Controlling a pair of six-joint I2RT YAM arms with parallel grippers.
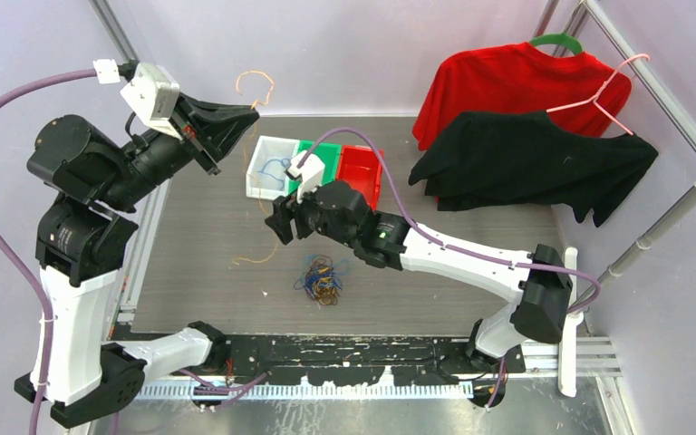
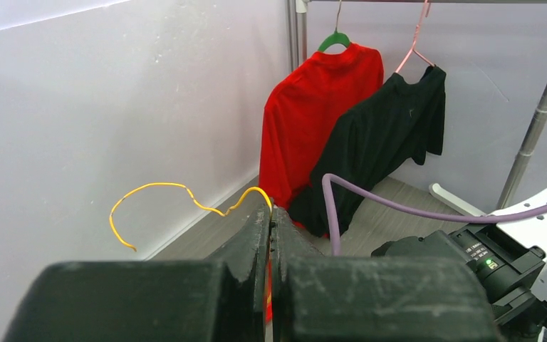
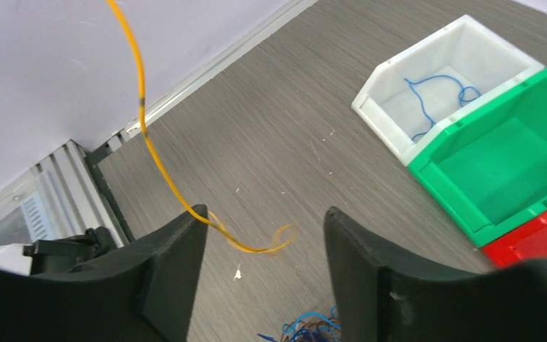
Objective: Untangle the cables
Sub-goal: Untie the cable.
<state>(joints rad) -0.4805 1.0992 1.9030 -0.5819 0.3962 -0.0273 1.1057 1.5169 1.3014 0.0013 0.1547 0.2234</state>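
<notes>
My left gripper point(image 1: 246, 112), raised at the back left, is shut on an orange cable point(image 2: 155, 185). One end curls free above the closed fingertips point(image 2: 271, 208). The rest hangs down, and its curled lower end point(image 3: 256, 246) lies between the fingers of my right gripper point(image 3: 265, 212), brushing the left one. My right gripper point(image 1: 279, 223) is open and hovers high over the table, holding nothing. A clump of blue, orange and brown cables point(image 1: 322, 279) lies on the table just in front of it, partly seen at the bottom of the right wrist view point(image 3: 310, 331).
A white bin point(image 1: 256, 172) holds a blue cable point(image 3: 438, 92); a green bin point(image 1: 326, 156) and a red bin point(image 1: 362, 172) stand beside it. A red shirt point(image 1: 507, 82) and a black shirt point(image 1: 526, 163) hang on a rack point(image 1: 680, 118) at the right.
</notes>
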